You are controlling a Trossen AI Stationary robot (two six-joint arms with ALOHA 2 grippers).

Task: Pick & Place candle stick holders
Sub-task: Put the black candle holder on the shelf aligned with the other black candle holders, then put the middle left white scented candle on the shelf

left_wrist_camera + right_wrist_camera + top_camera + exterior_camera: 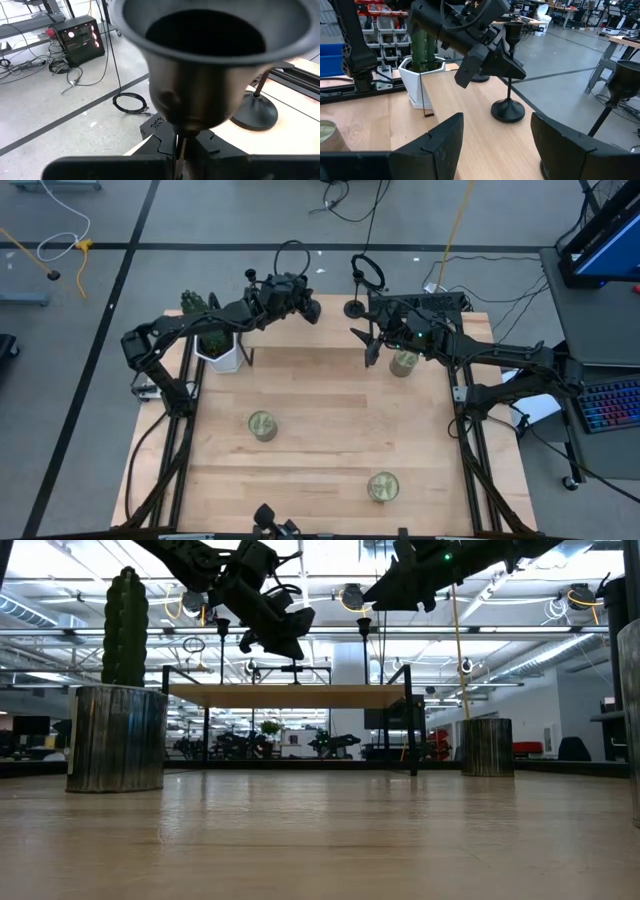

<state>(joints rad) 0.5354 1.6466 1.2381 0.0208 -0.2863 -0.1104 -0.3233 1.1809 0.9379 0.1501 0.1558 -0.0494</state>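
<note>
Now your left gripper [300, 300] clamps a candle stick holder [210, 65] at top centre, while your right gripper [495, 145] is open.

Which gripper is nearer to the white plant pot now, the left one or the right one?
The left. The left gripper is raised just beside the white plant pot, toward the table's far edge. The right gripper hangs farther away, across the table, next to a greenish jar.
</note>
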